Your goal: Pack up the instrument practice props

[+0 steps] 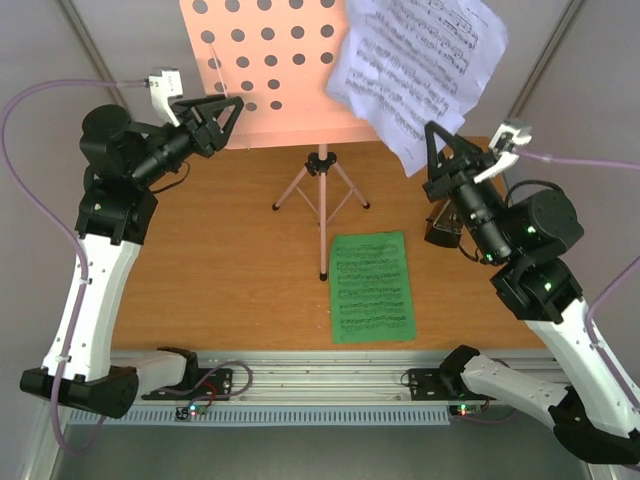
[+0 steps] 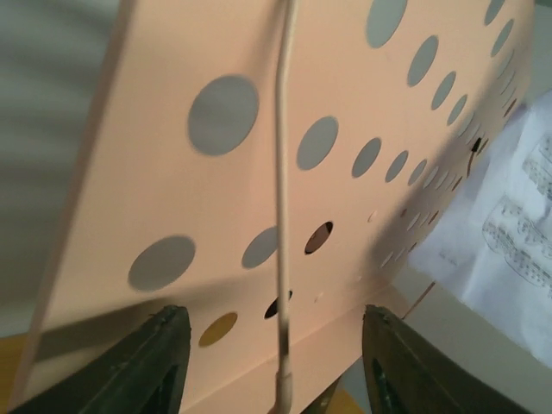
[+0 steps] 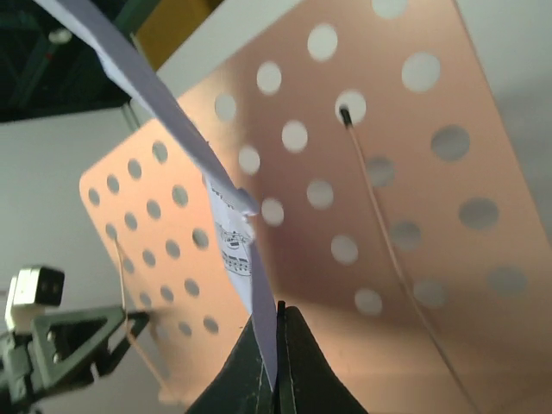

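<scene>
Wooden worktop (image 1: 230, 270), grey walls. Stand (image 1: 270, 70): upright at back centre, unfolded. Green sheet (image 1: 372, 288): flat by the stand's front leg. White sheet (image 1: 420, 70): aloft beside the stand, pinched in right claw (image 1: 437, 135). Left claw (image 1: 232, 108): jaws apart at the stand's lower left edge. Metronome (image 1: 440, 228): half hidden behind right arm. Apparently nothing packed yet.
</scene>
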Robot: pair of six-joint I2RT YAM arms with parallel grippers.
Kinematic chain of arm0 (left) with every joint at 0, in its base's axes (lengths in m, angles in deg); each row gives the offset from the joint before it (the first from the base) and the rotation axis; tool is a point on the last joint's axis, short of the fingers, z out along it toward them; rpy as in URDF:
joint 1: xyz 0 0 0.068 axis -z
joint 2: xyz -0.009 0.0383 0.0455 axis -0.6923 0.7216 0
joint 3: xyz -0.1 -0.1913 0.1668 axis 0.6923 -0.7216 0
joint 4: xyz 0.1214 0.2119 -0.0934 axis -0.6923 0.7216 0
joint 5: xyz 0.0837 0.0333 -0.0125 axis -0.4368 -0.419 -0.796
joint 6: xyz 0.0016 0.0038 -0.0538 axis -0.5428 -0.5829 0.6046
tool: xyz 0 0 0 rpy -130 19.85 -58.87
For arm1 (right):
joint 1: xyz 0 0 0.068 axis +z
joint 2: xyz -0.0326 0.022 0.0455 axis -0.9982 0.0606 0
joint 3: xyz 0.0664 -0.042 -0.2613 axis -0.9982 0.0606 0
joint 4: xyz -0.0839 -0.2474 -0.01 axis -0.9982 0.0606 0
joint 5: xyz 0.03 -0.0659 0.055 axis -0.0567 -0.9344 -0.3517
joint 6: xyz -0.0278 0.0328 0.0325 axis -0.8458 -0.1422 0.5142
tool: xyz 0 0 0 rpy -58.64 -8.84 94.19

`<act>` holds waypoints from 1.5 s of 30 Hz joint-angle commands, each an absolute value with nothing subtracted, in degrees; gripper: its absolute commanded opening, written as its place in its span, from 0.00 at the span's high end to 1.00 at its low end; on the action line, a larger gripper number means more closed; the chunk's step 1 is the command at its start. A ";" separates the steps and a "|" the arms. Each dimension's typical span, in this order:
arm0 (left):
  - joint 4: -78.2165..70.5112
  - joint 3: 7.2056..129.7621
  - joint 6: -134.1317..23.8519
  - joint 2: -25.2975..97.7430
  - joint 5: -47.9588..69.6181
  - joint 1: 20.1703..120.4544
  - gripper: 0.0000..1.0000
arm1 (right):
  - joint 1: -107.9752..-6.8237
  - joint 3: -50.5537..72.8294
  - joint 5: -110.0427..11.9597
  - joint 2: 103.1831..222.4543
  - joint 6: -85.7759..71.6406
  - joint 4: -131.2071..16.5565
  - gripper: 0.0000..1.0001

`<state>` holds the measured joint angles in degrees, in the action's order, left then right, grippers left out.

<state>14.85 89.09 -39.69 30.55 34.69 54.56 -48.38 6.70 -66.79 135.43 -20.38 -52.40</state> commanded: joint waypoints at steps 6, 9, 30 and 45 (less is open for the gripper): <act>8.01 75.04 -39.59 18.46 29.44 54.70 0.22 | -48.52 15.58 -51.23 127.21 -17.09 -31.46 0.99; 6.42 65.14 -40.48 10.27 25.04 54.71 0.13 | -48.48 17.98 -47.10 124.62 -17.42 -25.46 0.99; 13.80 29.13 -44.26 -15.98 12.76 54.71 0.05 | -52.43 56.52 -49.48 123.66 3.74 -15.28 0.99; 15.07 28.71 -43.14 -15.60 14.90 54.67 0.04 | -55.59 60.36 -60.12 126.84 7.10 -14.58 0.99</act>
